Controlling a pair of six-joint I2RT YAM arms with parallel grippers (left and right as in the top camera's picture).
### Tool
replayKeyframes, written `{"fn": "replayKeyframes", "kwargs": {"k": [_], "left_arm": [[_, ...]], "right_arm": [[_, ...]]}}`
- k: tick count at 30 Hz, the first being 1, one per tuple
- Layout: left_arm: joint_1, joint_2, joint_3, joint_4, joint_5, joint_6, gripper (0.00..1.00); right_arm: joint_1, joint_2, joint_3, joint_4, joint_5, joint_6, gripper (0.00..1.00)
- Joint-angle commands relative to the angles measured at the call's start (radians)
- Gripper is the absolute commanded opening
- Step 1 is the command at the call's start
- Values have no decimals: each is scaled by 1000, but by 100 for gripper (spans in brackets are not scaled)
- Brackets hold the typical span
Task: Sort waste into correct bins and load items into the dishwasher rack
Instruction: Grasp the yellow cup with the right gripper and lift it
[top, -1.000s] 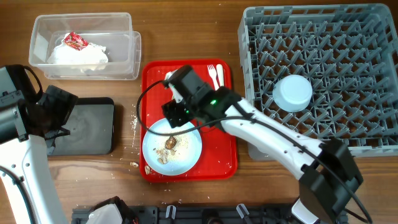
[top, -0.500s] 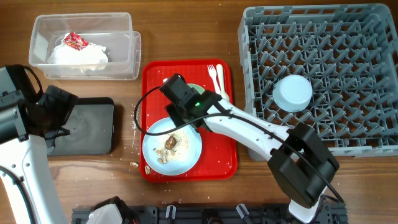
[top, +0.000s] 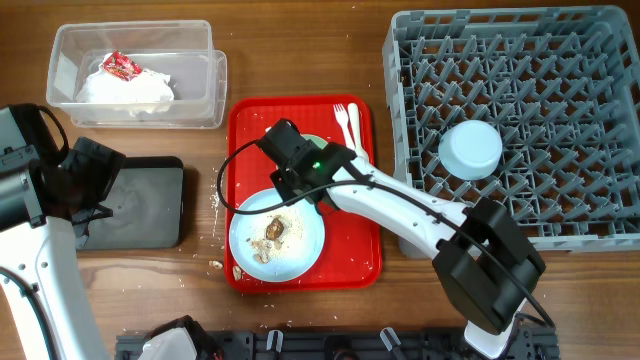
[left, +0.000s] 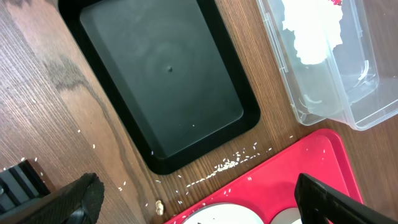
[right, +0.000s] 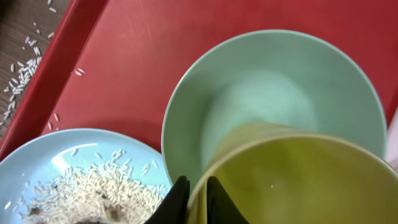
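Note:
In the right wrist view my right gripper (right: 198, 200) is shut on the rim of the yellow-green cup (right: 298, 180), one finger inside the rim and one outside. The cup stands in the pale green bowl (right: 261, 87) on the red tray (top: 350, 250). Beside the bowl lies the light blue plate (top: 300, 245) with brownish food scraps (top: 275, 230) and rice. A white fork and spoon (top: 347, 122) lie at the tray's back. My left gripper (left: 202, 208) is open over the black tray (left: 161, 81), holding nothing.
The grey dishwasher rack (top: 520, 60) stands at the right with a light blue bowl (top: 471, 149) upside down in it. The clear tub (top: 200, 95) at the back left holds white napkins (top: 130, 88) and a red-and-white wrapper (top: 120, 66). Rice grains lie scattered on the wood (left: 230, 163).
My right gripper has closed its fingers onto the cup's rim after moving down over the bowl. The left arm has not moved.

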Motion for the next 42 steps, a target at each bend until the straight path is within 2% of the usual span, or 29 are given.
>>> {"fn": "replayKeyframes", "kwargs": {"k": [1, 5, 10, 18, 23, 31, 32, 34, 37, 42], "left_arm": [[7, -7, 0, 0, -3, -13, 100], [7, -7, 0, 0, -3, -13, 100], [7, -7, 0, 0, -3, -13, 100], [7, -7, 0, 0, -3, -13, 100], [7, -7, 0, 0, -3, -13, 100], [7, -7, 0, 0, -3, -13, 100], [7, -7, 0, 0, -3, -13, 100], [7, -7, 0, 0, -3, -13, 100], [7, -7, 0, 0, -3, -13, 100], [7, -7, 0, 0, -3, -13, 100]], "right_arm": [[3, 7, 103, -52, -1, 21, 9], [1, -7, 197, -138, 0, 42, 4], [-39, -87, 258, -206, -8, 71, 4], [-47, -83, 199, -226, -88, 68, 25], [-41, 27, 156, -156, -111, 40, 27], [-23, 86, 156, -153, -124, 16, 27], [-22, 86, 156, -153, -124, 16, 27], [-22, 86, 156, -153, -109, 18, 15], [-22, 86, 156, -161, -111, 20, 6], [-22, 86, 172, -169, -114, 20, 4]]}}
